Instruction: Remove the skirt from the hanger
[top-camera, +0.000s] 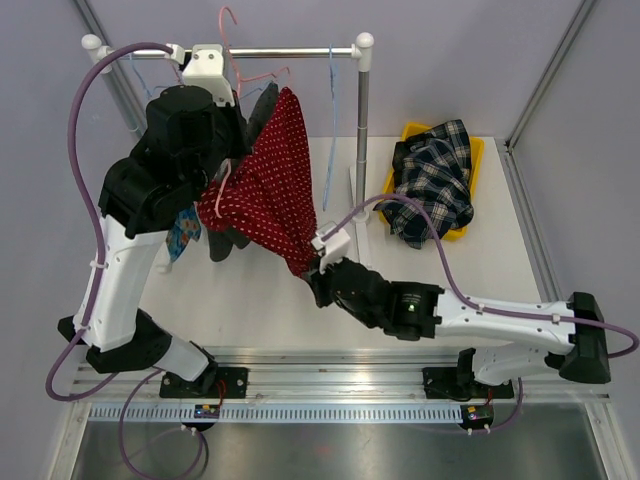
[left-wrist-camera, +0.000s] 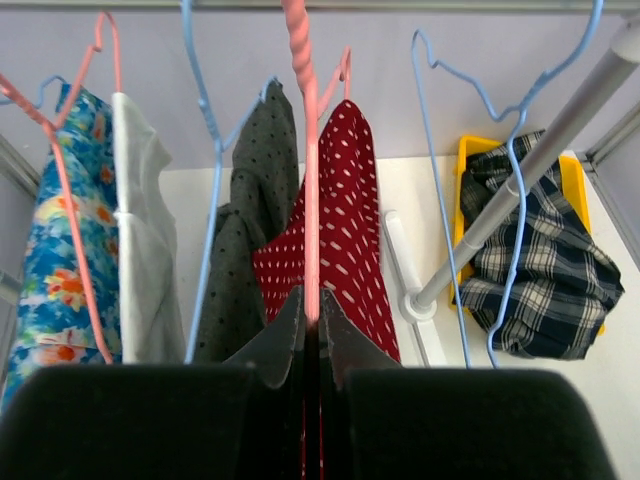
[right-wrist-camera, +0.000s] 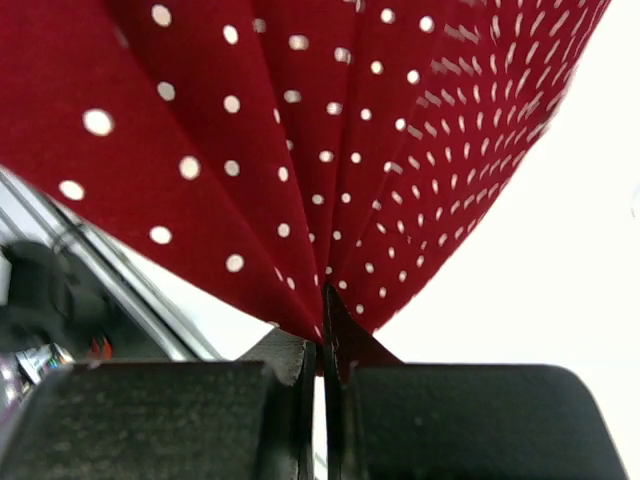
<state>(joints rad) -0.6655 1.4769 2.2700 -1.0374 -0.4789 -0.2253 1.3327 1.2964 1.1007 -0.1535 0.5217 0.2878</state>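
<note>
The skirt (top-camera: 270, 185) is red with white dots and hangs from a pink hanger (top-camera: 232, 45) held away from the rack's rail. In the left wrist view my left gripper (left-wrist-camera: 312, 318) is shut on the pink hanger (left-wrist-camera: 311, 170), with the skirt (left-wrist-camera: 345, 230) draped below it. My right gripper (top-camera: 318, 272) sits at the skirt's lowest corner. The right wrist view shows that gripper (right-wrist-camera: 322, 345) shut on the skirt (right-wrist-camera: 330, 130) hem, the cloth fanning upward from the pinch.
A clothes rack (top-camera: 362, 120) stands behind, with blue hangers (left-wrist-camera: 440, 150), a grey dotted garment (left-wrist-camera: 250, 210), a white one (left-wrist-camera: 140, 220) and a blue floral one (left-wrist-camera: 65, 230). A yellow bin (top-camera: 474, 160) holding plaid cloth (top-camera: 435, 180) sits right of the rack post.
</note>
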